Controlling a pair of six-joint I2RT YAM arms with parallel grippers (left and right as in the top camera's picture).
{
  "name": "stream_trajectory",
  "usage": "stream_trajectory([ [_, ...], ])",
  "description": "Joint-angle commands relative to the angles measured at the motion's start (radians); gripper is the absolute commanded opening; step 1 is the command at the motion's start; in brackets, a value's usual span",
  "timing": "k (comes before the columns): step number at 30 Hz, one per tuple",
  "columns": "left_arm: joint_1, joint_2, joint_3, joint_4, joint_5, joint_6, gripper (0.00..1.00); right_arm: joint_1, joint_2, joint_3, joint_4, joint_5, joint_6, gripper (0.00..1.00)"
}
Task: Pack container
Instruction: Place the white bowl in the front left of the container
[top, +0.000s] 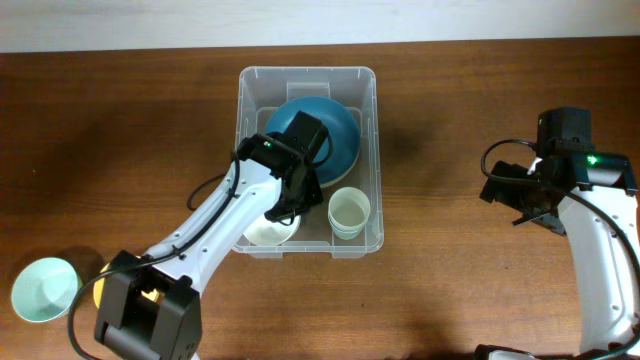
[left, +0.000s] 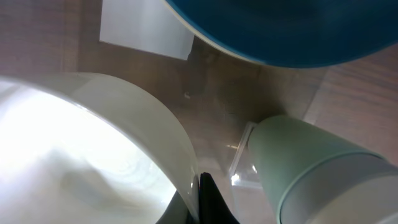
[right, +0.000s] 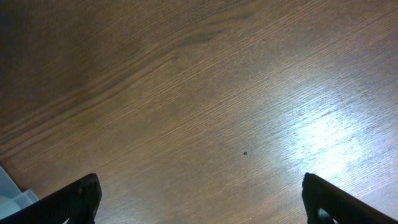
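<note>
Inside the mid-table container, the left claw sat at the white bowl rim, its grip impossible to tell, while the right claw gaped far outside it, and a crooked release could tip the bowl onto the cup.

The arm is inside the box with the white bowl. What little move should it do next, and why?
Probably open the left fingers and lift straight up. The white bowl still looks raised in the container's near-left corner, beside the cup and blue bowl, and one finger shows at its rim. A pale green bowl waits outside on the table.
</note>
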Motion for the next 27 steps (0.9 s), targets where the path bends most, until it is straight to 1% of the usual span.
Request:
stream_trajectory([
  [1,0.001,-0.006,-0.024,0.015,-0.008,-0.003,0.02,-0.006,-0.016,0.015,0.0,-0.002,0.005,0.99],
  [4,0.001,-0.006,-0.024,0.036,-0.008,0.026,0.23,-0.006,-0.016,0.015,0.0,-0.002,0.005,0.99],
  [5,0.001,-0.006,-0.023,0.047,-0.008,0.034,0.28,-0.006,-0.016,0.015,0.0,-0.002,0.005,0.99],
  [7,0.003,-0.006,-0.009,0.058,-0.009,0.047,0.32,-0.006,-0.016,0.015,-0.001,-0.002,0.005,0.99],
  [10,0.026,-0.01,0.077,0.037,-0.045,0.11,0.34,-0.006,-0.016,0.015,-0.001,-0.002,0.005,0.99],
  [11,0.043,-0.015,0.142,0.004,-0.078,0.132,0.34,-0.006,-0.016,0.015,-0.001,-0.002,0.005,0.99],
  [13,0.064,-0.022,0.212,-0.046,-0.129,0.143,0.34,-0.006,-0.016,0.015,-0.001,-0.002,0.005,0.99],
  [15,0.096,-0.032,0.306,-0.134,-0.217,0.146,0.34,-0.006,-0.016,0.015,-0.001,-0.002,0.004,0.99],
  [17,0.151,-0.058,0.415,-0.266,-0.321,0.145,0.35,-0.006,-0.016,0.015,0.0,-0.002,0.004,0.99],
  [19,0.195,-0.092,0.432,-0.323,-0.343,0.145,0.37,-0.006,-0.016,0.015,0.0,-0.002,0.004,0.99],
  [21,0.243,-0.119,0.431,-0.378,-0.342,0.134,0.59,-0.006,-0.016,0.015,0.0,-0.002,0.004,0.99],
  [22,0.282,-0.131,0.431,-0.43,-0.342,0.096,0.77,-0.006,-0.016,0.015,0.0,-0.002,0.005,0.99],
  [23,0.317,-0.137,0.43,-0.481,-0.342,0.059,0.79,-0.006,-0.016,0.015,0.0,-0.002,0.005,0.99],
  [25,0.388,-0.145,0.417,-0.553,-0.343,-0.002,0.79,-0.006,-0.016,0.015,0.0,-0.002,0.005,0.99],
  [27,0.459,-0.156,0.381,-0.575,-0.342,-0.039,0.82,-0.006,-0.016,0.015,0.0,-0.002,0.005,0.99],
])
